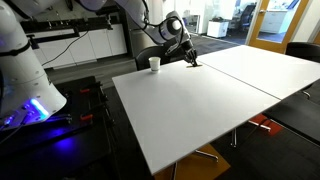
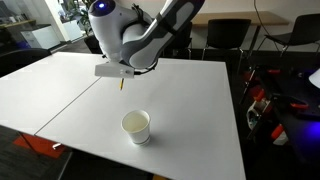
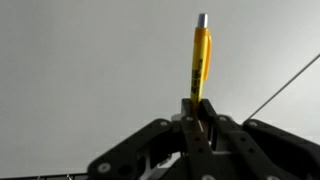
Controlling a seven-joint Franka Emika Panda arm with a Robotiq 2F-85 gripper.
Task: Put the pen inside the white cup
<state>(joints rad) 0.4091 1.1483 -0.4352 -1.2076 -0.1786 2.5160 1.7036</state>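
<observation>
The gripper (image 3: 198, 108) fills the lower part of the wrist view, its two dark fingers (image 3: 188, 112) pinching the pen near its middle. The pen stands straight out from between them, a yellow-orange barrel ending in a silver tip. Past the pen there is only pale table top (image 3: 90, 60), crossed off to one side of the gripper by a thin dark line (image 3: 285, 85) (a seam or an edge, I cannot tell which).

In both exterior views the gripper (image 1: 189, 58) (image 2: 120, 74) hangs low over the white table (image 1: 190, 120) (image 2: 190, 100). The pen (image 2: 121, 87) lies crosswise in its fingers; whether it touches the surface cannot be told.

The white cup (image 2: 136, 126) stands upright on the same table, mouth open to the top. It is to one side of the gripper, near it but clearly apart and not beneath it. In an exterior view it sits just beside the gripper near the table's far edge (image 1: 154, 63). The pen is outside the cup, held by the gripper.

A seam (image 1: 235, 78) runs across the table past the gripper, on the side away from the cup.

The arm (image 2: 150, 30) rises from the gripper in white and dark links. Farther off, beyond the table's far edge, stand dark chairs (image 2: 222, 35)
</observation>
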